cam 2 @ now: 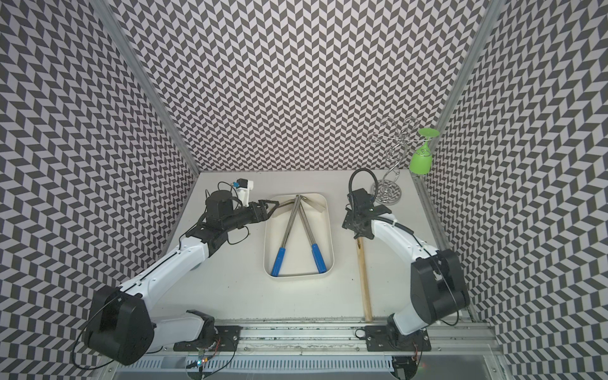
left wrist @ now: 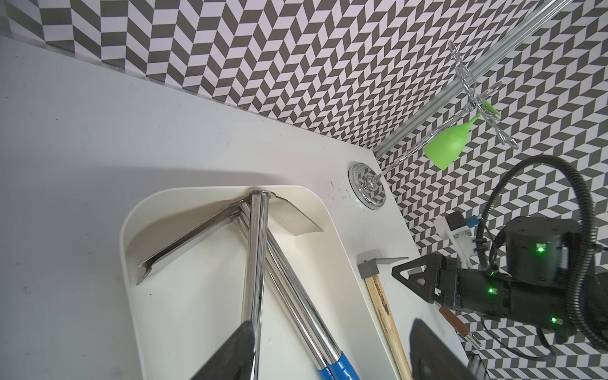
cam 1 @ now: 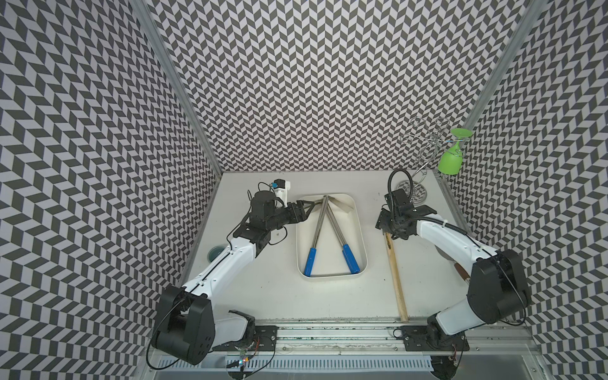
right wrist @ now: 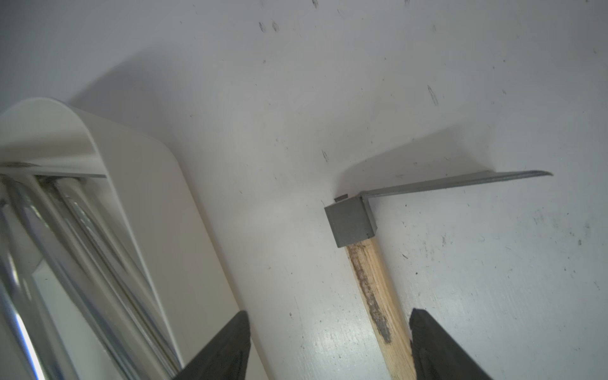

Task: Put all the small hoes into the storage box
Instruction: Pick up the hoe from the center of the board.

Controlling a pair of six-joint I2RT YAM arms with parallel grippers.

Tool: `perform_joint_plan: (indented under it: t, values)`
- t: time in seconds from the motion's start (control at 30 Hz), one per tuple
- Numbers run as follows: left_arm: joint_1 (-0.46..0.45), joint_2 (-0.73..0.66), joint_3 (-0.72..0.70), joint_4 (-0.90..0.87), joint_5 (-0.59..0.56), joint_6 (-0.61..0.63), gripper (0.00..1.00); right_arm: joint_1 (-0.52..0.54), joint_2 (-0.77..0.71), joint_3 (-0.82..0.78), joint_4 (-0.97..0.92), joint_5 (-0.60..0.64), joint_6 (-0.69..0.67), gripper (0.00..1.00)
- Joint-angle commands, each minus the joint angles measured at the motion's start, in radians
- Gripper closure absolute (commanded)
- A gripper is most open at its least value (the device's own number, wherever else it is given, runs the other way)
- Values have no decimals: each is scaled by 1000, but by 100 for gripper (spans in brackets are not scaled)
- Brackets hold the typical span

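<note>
The small hoe [cam 1: 396, 273] has a long wooden handle and a grey metal head [right wrist: 352, 223]. It lies flat on the table just right of the storage box [cam 1: 361, 233], a cream-white tray. My right gripper [right wrist: 329, 312] hovers open low over the upper end of the handle, which passes close to one fingertip; nothing is gripped. My left gripper [cam 1: 312, 205] is open at the box's far left corner. It points at the heads of three chrome tools with blue grips [cam 1: 317, 227] that lie crossed inside the box. One chrome shaft [left wrist: 256, 263] runs past a finger.
A wire glass rack [cam 1: 424, 154] with a green glass [cam 1: 449, 161] hanging upside down stands at the back right corner. A brown-handled tool [cam 1: 460, 271] lies under my right arm. A small teal round thing [cam 1: 215, 253] sits at the table's left edge.
</note>
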Motion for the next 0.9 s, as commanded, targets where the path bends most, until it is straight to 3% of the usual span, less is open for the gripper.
perform_joint_plan:
  t: [0.0,0.47,0.87]
  values:
    - [-4,-4,17,-4,-8,2,26,-7,29,-25,-10,-13,20,23]
    - [-3,36,13,23,1,-16,26,-7,62,-147,41,-34,-8,24]
    - [-5,63,37,12,6,-19,26,-7,95,-187,95,-44,-52,43]
